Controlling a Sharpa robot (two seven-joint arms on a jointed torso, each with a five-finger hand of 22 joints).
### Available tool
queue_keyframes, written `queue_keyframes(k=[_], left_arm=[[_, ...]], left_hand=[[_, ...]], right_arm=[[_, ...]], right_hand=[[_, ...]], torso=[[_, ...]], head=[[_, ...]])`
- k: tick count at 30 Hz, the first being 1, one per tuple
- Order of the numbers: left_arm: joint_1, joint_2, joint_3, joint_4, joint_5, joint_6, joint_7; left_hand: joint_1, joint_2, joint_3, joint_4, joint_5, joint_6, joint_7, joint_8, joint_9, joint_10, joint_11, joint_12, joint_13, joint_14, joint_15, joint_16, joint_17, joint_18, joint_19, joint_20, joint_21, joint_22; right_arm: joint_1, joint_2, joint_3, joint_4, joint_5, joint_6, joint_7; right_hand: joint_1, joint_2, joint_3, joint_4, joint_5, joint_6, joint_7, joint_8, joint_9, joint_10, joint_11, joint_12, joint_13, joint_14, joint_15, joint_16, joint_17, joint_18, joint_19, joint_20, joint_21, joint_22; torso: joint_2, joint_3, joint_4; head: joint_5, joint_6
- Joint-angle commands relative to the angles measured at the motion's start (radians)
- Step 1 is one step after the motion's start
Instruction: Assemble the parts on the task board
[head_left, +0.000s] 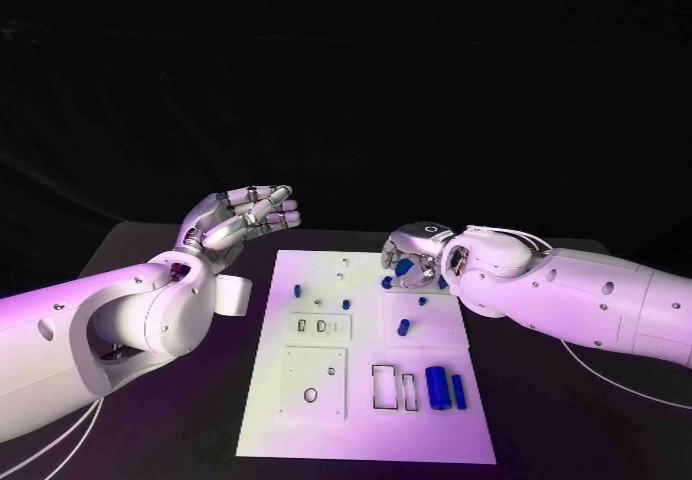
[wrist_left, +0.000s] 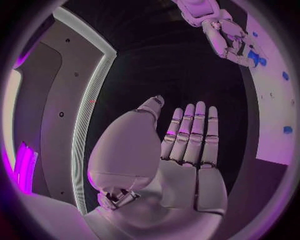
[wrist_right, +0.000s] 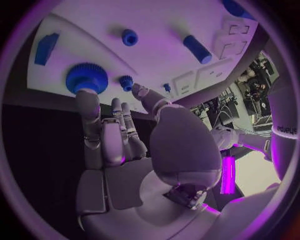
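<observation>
The white task board (head_left: 368, 400) lies in the middle of the table with blue parts on it. My right hand (head_left: 411, 256) hovers over the board's far right corner, fingers partly curled and holding nothing. In the right wrist view its fingertips (wrist_right: 87, 97) reach close to a large blue gear (wrist_right: 86, 77) and a small blue gear (wrist_right: 127, 82). Beyond them lie a blue cylinder (wrist_right: 197, 48), a round blue piece (wrist_right: 129, 36) and a blue block (wrist_right: 47, 48). My left hand (head_left: 240, 224) is raised off the board's far left side, palm (wrist_left: 187, 170) flat, fingers straight, empty.
Two blue cylinders (head_left: 444, 389) stand beside a rectangular slot (head_left: 392, 387) near the board's front right. Small blue pegs (head_left: 320, 297) dot the board's far left part. A white square plate (head_left: 316, 385) with holes sits on the board's front left.
</observation>
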Motion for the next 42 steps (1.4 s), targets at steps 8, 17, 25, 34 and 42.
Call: queue_keyframes(k=[8,17,25,34,42], left_arm=[[0.006,-0.004,0.001,0.004,0.01,0.018,-0.002],[0.007,-0.005,0.001,0.004,0.011,0.018,-0.006],[0.009,-0.006,0.001,0.005,0.012,0.02,-0.01],[0.01,-0.007,0.001,0.005,0.012,0.021,-0.017],[0.011,-0.009,0.001,0.002,0.012,0.023,-0.022]], left_hand=[[0.003,-0.001,0.0,0.007,0.0,0.002,0.023,0.0,0.0,0.009,-0.001,-0.005,0.0,0.008,-0.002,0.003,0.002,0.006,0.007,0.001,0.006,-0.001],[0.002,-0.002,0.0,0.008,0.0,0.001,0.024,-0.001,0.0,0.01,-0.001,-0.006,0.0,0.008,-0.002,0.003,0.002,0.006,0.008,0.001,0.006,-0.001],[0.001,-0.002,0.0,0.009,0.0,0.0,0.024,-0.001,-0.001,0.01,-0.001,-0.007,0.0,0.008,-0.002,0.003,0.003,0.006,0.009,0.001,0.007,-0.002],[0.001,-0.002,0.0,0.01,0.0,-0.001,0.024,-0.002,-0.001,0.01,-0.001,-0.008,0.0,0.008,-0.002,0.003,0.003,0.006,0.009,0.001,0.007,-0.002],[0.001,-0.001,0.001,0.011,0.0,-0.004,0.025,-0.003,-0.001,0.009,0.0,-0.009,0.0,0.008,-0.002,0.002,0.003,0.006,0.01,0.001,0.007,-0.002]], right_arm=[[-0.007,0.007,-0.001,-0.01,-0.011,0.042,-0.003],[-0.008,0.01,-0.001,-0.013,-0.005,0.036,-0.004],[-0.008,0.014,-0.001,-0.016,0.002,0.042,-0.008],[-0.008,0.014,-0.001,-0.014,0.003,0.005,-0.018],[-0.007,0.006,0.0,0.012,-0.001,-0.111,-0.042]], right_hand=[[0.005,0.001,0.016,0.004,0.008,0.005,0.001,-0.008,0.006,-0.004,0.001,0.002,0.003,0.047,0.004,0.028,0.021,-0.021,-0.002,0.008,0.04,0.043],[0.001,0.008,0.044,0.016,0.024,0.014,-0.002,-0.006,0.017,0.009,-0.001,0.004,0.004,0.049,0.002,0.056,0.044,-0.027,0.001,0.01,0.089,0.102],[-0.003,0.025,0.083,0.041,0.024,0.032,-0.011,0.006,0.034,0.037,-0.008,0.008,0.005,0.052,-0.002,0.084,0.068,-0.031,0.003,0.01,0.135,0.159],[0.026,0.051,0.153,0.059,-0.046,0.068,-0.03,0.045,0.083,0.093,-0.027,0.009,0.013,0.055,-0.018,0.11,0.09,-0.035,0.001,0.002,0.177,0.213],[0.057,0.054,0.185,0.049,-0.079,0.075,-0.035,0.072,0.125,0.12,-0.036,0.006,0.022,0.057,-0.027,0.125,0.104,-0.037,-0.001,-0.006,0.197,0.238]], torso=[[0.014,-0.0027,0.0032],[0.021,-0.0031,0.0044],[0.026,-0.0041,0.0054],[0.03,-0.0049,0.0053],[0.031,-0.0053,0.0056]], head=[[-0.002,0.002],[-0.003,0.006],[-0.004,0.007],[0.0,0.006],[-0.002,0.01]])
